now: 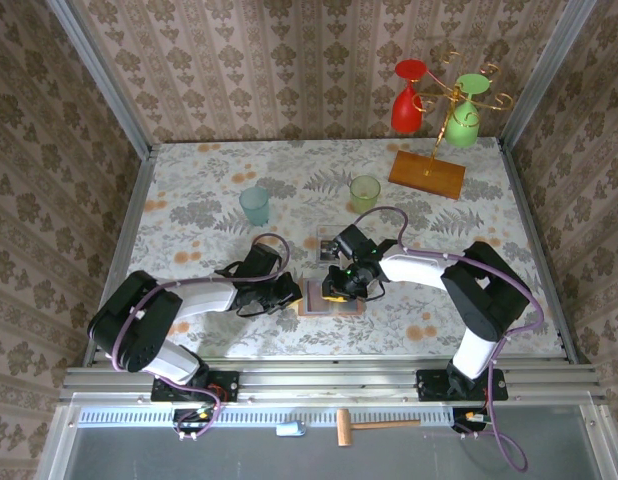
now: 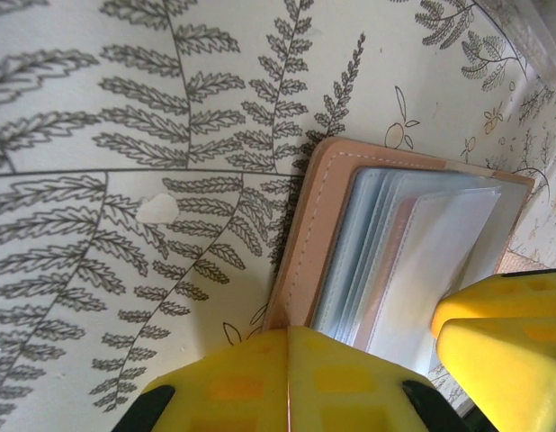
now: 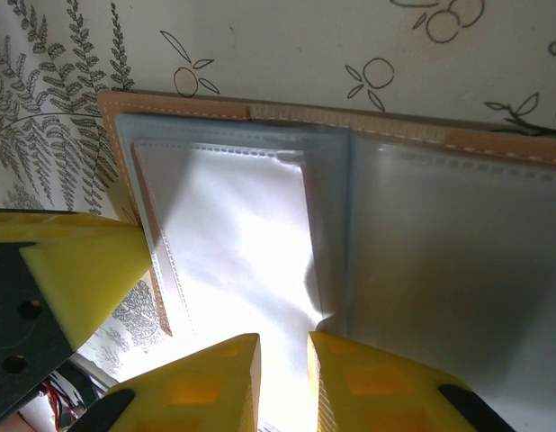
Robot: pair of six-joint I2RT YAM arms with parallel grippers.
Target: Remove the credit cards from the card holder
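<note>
Pressure from the clenched left tool (image 2: 287,346) should hold the card holder (image 2: 305,234) flat on the tabletop (image 2: 125,108) while the right tool (image 3: 283,360), narrowly parted, hold unclear, draws along the sleeve (image 3: 233,234).

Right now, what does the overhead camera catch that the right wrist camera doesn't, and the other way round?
The overhead view adds the teal cup, the green cup and the orange-based stand at the far right. The right wrist view adds close detail: the clear sleeves inside the holder and the stitching along its pink edge. Both share the open card holder lying on the fern-patterned table, with the right gripper over it.
</note>
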